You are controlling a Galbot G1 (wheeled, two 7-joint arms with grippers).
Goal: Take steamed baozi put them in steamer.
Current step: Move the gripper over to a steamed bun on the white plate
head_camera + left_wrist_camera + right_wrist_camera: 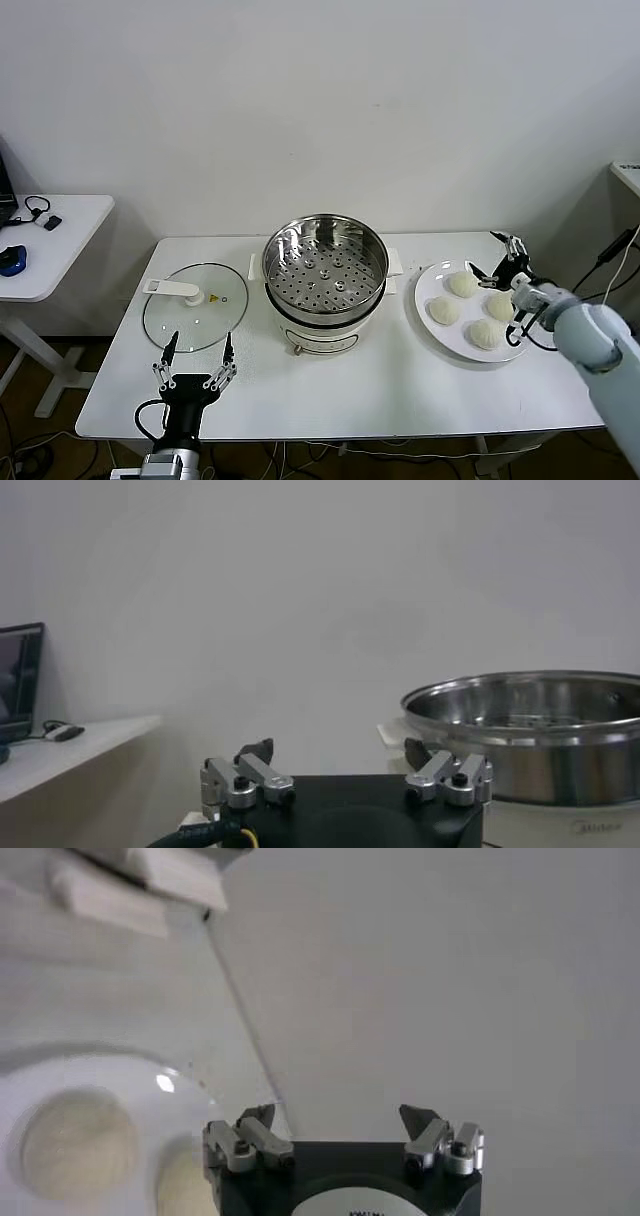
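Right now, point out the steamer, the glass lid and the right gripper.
steamer (325, 262): head view, perforated tray inside.
glass lid (200, 315): head view, middle of the glass.
right gripper (504, 256): head view, between its open fingertips, at the plate's far edge.

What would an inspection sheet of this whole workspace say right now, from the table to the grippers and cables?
Surface: white table, with bare stretches along the near edge.
Job's things: four steamed baozi on a white plate at the robot's right; steamer in the middle, lid off, perforated tray bare.
Clutter: glass lid with white handle lying flat at the steamer's left.
Grippers: left gripper open, parked over the near edge by the lid; right gripper open, over the plate's far right side, holding nothing.
Cables: black cable at far right; black lead on the left arm.
Surroundings: plain white wall; white side table at left with small dark items.
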